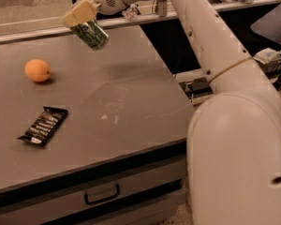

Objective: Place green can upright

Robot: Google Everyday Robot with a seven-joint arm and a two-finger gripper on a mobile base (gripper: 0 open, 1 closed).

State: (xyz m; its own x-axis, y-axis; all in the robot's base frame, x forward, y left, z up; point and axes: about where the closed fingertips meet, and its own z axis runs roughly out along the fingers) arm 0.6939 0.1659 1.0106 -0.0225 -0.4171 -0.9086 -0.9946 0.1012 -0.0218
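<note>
The biggest thing here is the white robot arm (pixel 234 144), which fills the right side with its thick rounded segment and then reaches up and to the left over the far part of the table. The grey table (pixel 136 111) is wide and flat, with some pale scratches near its middle, and under its front edge there is a drawer (pixel 51 205) with a dark handle (pixel 101 194). On the left part of the table lies a black snack bar (pixel 43 125) in its wrapper, flat, with pale printing on it. Further back on the left an orange fruit (pixel 38 71) rests on the surface, well apart from the snack bar. At the far end of the arm is the gripper (pixel 83 17), high above the back-left part of the table. Its tan fingers (pixel 75 14) are closed on the upper end of the green can (pixel 94 35). The can hangs in the air and touches neither the table nor anything else on it. It is tilted, not upright, and its free end points down and to the right. Its side is dark green with small pale mottled marks, and the shape is a short cylinder about as large as the orange fruit. The end inside the gripper is hidden by the fingers. Below and to the right of the can there is a soft dark shadow (pixel 124 70) on the table.
</note>
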